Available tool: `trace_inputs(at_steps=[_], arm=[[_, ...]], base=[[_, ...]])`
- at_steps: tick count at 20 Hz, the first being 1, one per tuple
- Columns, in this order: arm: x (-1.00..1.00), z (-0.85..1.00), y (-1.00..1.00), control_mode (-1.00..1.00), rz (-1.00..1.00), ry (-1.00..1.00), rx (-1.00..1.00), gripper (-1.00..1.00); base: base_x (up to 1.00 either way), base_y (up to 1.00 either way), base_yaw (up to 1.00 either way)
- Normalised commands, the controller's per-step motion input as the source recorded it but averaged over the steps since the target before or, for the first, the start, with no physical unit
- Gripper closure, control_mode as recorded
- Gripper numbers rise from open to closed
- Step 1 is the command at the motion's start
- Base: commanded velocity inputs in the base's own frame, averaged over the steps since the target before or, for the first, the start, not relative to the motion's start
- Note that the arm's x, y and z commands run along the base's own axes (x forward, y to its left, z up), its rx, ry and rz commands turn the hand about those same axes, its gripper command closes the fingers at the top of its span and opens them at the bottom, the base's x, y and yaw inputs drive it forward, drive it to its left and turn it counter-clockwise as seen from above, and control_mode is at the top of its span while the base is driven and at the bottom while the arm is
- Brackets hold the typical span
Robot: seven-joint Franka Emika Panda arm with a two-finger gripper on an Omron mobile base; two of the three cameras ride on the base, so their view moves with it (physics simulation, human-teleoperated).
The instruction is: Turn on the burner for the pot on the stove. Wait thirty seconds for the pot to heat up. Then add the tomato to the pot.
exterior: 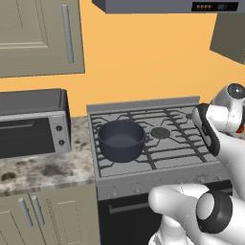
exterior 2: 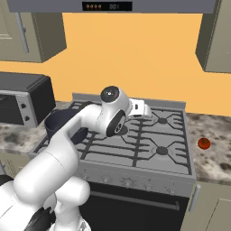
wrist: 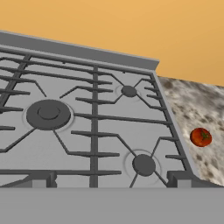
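Tool (wrist: pixel 112 183) spread wide over stove (wrist: pixel 87 131); tomato (wrist: pixel 201 137) on counter, pot (exterior: pixel 121 139) at left.

A rendered domestic kitchen. The stove (exterior: pixel 158 139), a grey gas range with dark grates, sits between speckled stone counters (exterior: pixel 43 172); a toaster oven (exterior: pixel 33 124) stands to its left, olive cabinets (exterior: pixel 38 36) and an extractor hood (exterior 2: pixel 108 6) above.

Pot (exterior: pixel 121 139) sits on stove (exterior 2: pixel 149 151) front-left grate; tomato (exterior 2: pixel 204 143) lies on counter (exterior 2: pixel 216 158) right of stove; toaster oven (exterior: pixel 31 123) left of stove.
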Motion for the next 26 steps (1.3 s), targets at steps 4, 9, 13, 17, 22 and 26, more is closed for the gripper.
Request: trace_inputs(at_steps=[4, 9, 13, 17, 22, 26], arm=[[0.0, 0.0, 0.0, -1.0, 0.0, 0.0, 0.0, -1.0], [0.0, 0.0, 0.0, -1.0, 0.0, 0.0, 0.0, -1.0], [0.0, 0.0, 0.0, -1.0, 0.0, 0.0, 0.0, -1.0], [0.0, 0.0, 0.0, -1.0, 0.0, 0.0, 0.0, -1.0], [0.0, 0.0, 0.0, -1.0, 0.0, 0.0, 0.0, -1.0], [0.0, 0.0, 0.0, -1.0, 0.0, 0.0, 0.0, -1.0]], base=[[0.0, 0.0, 0.0], [0.0, 0.0, 0.0], [0.0, 0.0, 0.0], [0.0, 0.0, 0.0], [0.0, 0.0, 0.0], [0.0, 0.0, 0.0]])
